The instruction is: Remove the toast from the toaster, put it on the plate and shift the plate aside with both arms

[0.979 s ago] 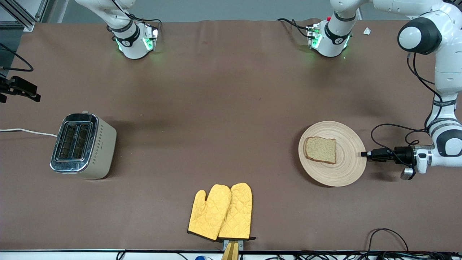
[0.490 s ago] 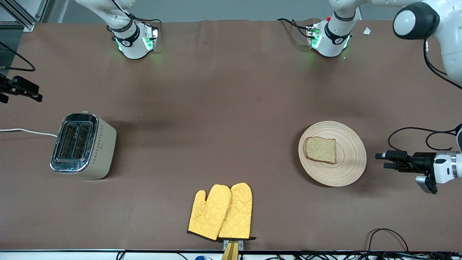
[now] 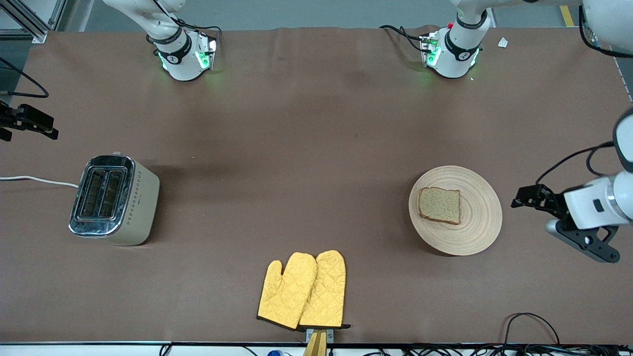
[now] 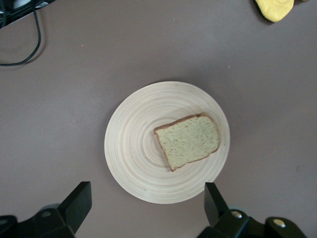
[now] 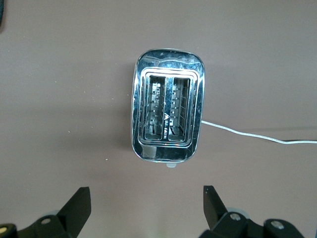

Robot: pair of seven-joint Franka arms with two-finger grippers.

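Both jaws gape; toast [image 3: 439, 205] on plate [image 3: 479, 217], apart from left.

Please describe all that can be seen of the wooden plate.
The plate is round, light beige, wood-like, with concentric ring grain. It lies flat on the brown table, toward the left arm's end. The toast lies on it, off-centre toward the right arm's end. The left gripper, open, is high above the table and not touching the plate.

A brown cloth [image 3: 306, 148] covers the table, with grey floor [image 3: 296, 12] past its top edge.
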